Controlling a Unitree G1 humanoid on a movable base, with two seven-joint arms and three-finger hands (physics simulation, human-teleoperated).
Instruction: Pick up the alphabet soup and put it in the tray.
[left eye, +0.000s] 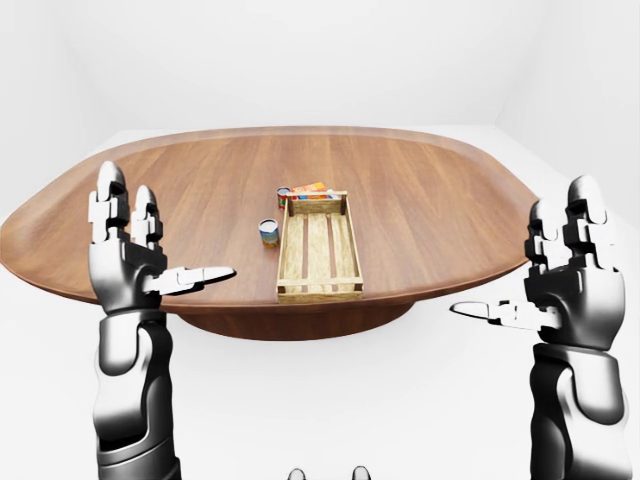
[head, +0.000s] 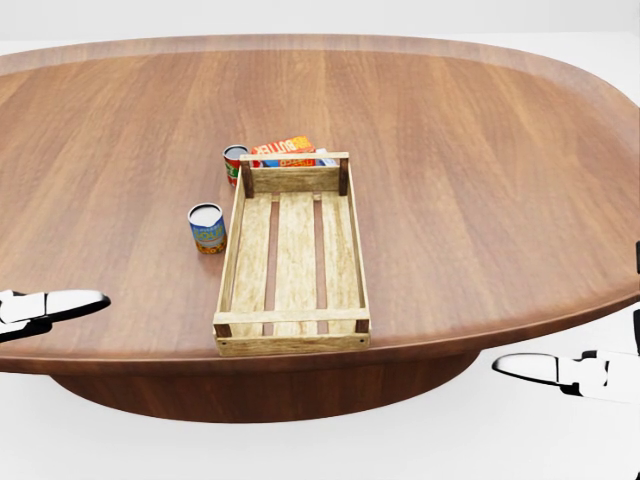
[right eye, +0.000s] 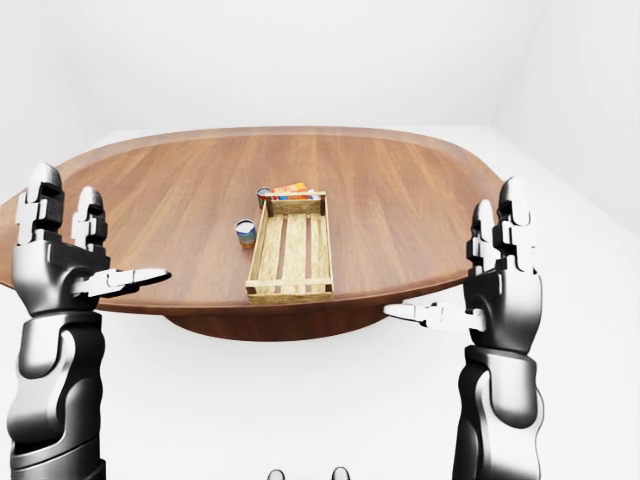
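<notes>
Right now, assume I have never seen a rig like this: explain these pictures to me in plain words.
These are simulator renders from cameras on a humanoid robot's head, looking out over its own arms. The eye views show the left hand and right hand, both raised, open and holding nothing. Ahead is an oval wooden table. On it lies an empty slatted wooden tray. In the head view, a blue-labelled can stands left of the tray, a red-labelled can sits near the tray's top-left corner, and an orange box lies behind the tray's top end. The box's label reads "BUTTER".
</notes>
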